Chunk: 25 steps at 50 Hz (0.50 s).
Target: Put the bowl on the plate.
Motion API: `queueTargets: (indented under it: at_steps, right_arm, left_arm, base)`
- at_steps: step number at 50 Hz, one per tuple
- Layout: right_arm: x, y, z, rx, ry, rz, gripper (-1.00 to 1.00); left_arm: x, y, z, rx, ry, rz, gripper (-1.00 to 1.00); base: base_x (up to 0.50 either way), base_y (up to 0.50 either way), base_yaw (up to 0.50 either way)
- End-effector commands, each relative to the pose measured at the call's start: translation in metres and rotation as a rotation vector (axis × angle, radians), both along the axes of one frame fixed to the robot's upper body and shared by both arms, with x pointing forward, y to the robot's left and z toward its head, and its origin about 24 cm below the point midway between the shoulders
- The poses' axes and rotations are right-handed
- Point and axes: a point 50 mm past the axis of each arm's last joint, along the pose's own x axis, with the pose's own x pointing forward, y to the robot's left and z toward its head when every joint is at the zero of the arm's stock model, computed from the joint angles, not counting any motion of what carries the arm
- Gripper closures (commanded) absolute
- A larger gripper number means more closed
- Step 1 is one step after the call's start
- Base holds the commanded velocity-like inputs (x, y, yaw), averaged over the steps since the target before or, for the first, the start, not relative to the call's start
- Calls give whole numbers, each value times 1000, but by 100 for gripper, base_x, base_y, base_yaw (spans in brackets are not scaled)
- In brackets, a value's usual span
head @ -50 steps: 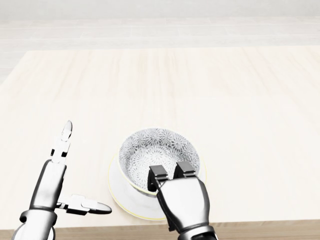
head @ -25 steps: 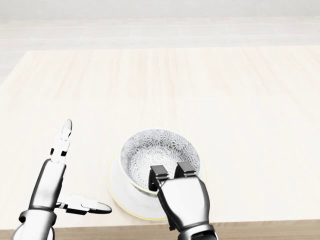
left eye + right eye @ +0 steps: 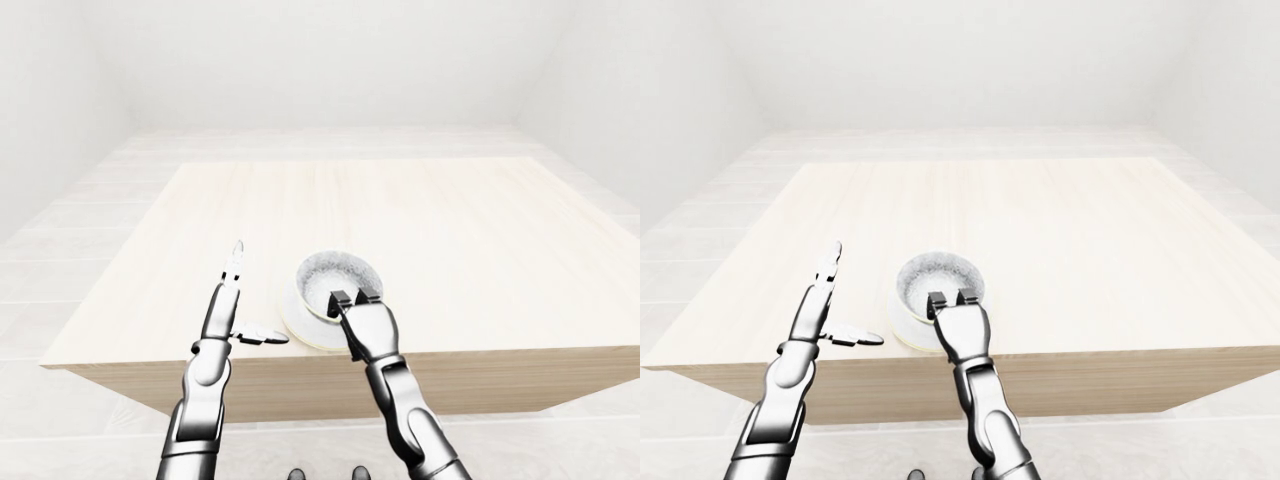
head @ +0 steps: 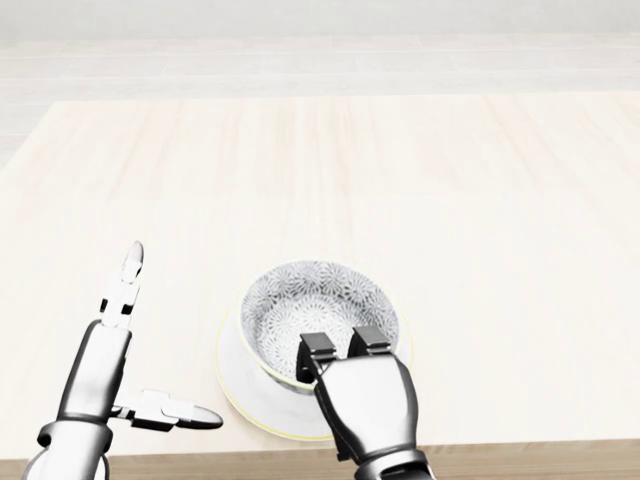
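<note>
Over the last second almost nothing moves: the bowl point(image 4: 318, 310) and the right hand point(image 4: 365, 400) sink a touch toward the bottom of the head view. The bowl sits over the plate point(image 4: 245, 385), close to the table's point(image 4: 450, 200) near edge, so the placing looks all but done. Whether it rests fully on the plate is unclear. The right hand's fingers clasp the bowl's near rim; letting go and withdrawing remain. The bowl is empty, and the plate carries only the bowl. The left hand point(image 4: 100, 370) hovers spread wide beside the plate, holding nothing.
</note>
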Motion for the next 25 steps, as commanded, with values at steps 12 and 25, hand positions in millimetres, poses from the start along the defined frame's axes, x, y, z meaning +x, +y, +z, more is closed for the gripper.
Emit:
queueTargets:
  at_steps: [12,25]
  right_arm:
    - [1,1,2,-1,-24,-2,82]
    - [1,1,1,-1,-22,-3,76]
  left_arm:
    - [0,1,-2,-3,9,5,-100]
    - [0,1,-3,-3,11,5,-100]
  base:
    - [0,0,0]
    - [0,0,0]
